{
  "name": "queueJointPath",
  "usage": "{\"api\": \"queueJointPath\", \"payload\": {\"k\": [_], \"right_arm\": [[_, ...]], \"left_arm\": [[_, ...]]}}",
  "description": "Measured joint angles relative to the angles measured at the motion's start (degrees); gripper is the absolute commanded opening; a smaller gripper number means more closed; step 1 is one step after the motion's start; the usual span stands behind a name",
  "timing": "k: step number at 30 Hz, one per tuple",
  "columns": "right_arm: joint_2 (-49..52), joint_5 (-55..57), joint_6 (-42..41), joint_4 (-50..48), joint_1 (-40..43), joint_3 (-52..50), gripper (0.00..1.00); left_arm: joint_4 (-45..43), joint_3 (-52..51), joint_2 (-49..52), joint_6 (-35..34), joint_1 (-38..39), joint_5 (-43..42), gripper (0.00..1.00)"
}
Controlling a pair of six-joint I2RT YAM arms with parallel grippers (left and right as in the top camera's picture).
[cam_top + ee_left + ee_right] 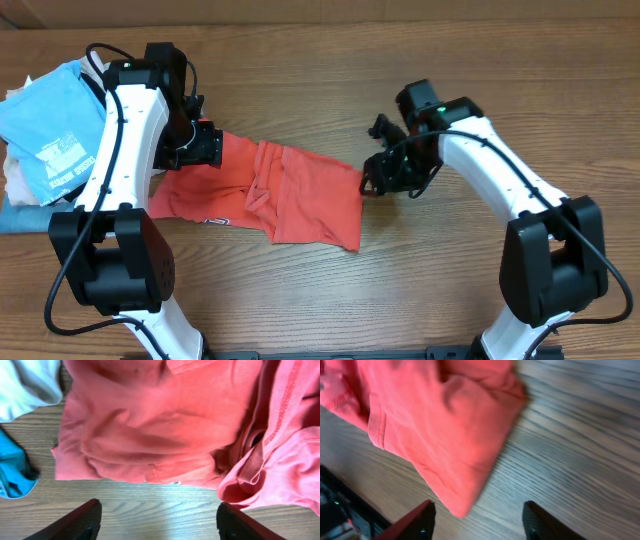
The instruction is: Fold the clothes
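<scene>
At the far left, beside the light blue shirt (45, 135), the left gripper (157, 520) hangs at the edge of the red T-shirt (290, 190), its jaws spread with nothing between them. The T-shirt lies rumpled and partly folded in the middle of the table (450, 290), and at its right hem the right gripper (477, 520) is likewise released and empty. With those loose ridges, a shallow regrasp would likely pinch only one layer and drag the fold apart.

Light blue folded shirt (50, 125), white print, at far left of wooden surface (330, 290). Whitish garment (25, 382) just beside it.
</scene>
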State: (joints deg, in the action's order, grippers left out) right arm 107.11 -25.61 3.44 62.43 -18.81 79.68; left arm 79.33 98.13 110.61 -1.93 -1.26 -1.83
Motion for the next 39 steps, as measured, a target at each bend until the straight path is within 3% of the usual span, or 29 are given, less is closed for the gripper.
{"api": "queueJointPath", "payload": {"k": [19, 21, 22, 23, 25, 27, 33, 37, 39], "right_arm": [[0.0, -6.1, -3.3, -26.1, -1.5, -15.1, 0.72], [0.0, -6.4, -4.4, -29.3, -1.5, -16.9, 0.64], [0.0, -6.5, -4.9, -30.2, -1.5, -17.5, 0.55], [0.0, -6.7, -5.2, -30.9, -1.5, -18.1, 0.36], [0.0, -6.8, -6.3, -31.3, -1.5, -18.4, 0.14], [0.0, -6.9, -6.8, -31.8, -1.5, -18.5, 0.05], [0.0, -3.7, -9.6, -30.6, -0.1, -18.4, 0.04], [0.0, 0.7, -10.8, -26.2, 5.4, -17.8, 0.04], [0.0, 2.2, -10.4, -24.7, 8.4, -17.0, 0.09]], "left_arm": [[0.0, 0.0, 0.0, -1.2, 0.0, 1.7, 0.76], [0.0, 0.0, 0.0, -1.3, 0.0, 1.7, 0.76], [0.0, 0.0, 0.0, -1.4, 0.0, 1.7, 0.76], [0.0, 0.0, 0.0, -1.4, 0.0, 1.7, 0.76], [0.0, 0.0, 0.0, -1.6, 0.0, 1.7, 0.76], [0.0, 0.0, 0.0, -1.7, 0.0, 1.7, 0.76], [0.3, 0.0, 0.0, -2.4, 0.0, 1.0, 0.78], [0.4, 0.0, 0.0, -2.6, 0.0, 0.1, 0.86], [0.3, 0.0, 0.0, -2.6, 0.0, -0.1, 0.90]]}}
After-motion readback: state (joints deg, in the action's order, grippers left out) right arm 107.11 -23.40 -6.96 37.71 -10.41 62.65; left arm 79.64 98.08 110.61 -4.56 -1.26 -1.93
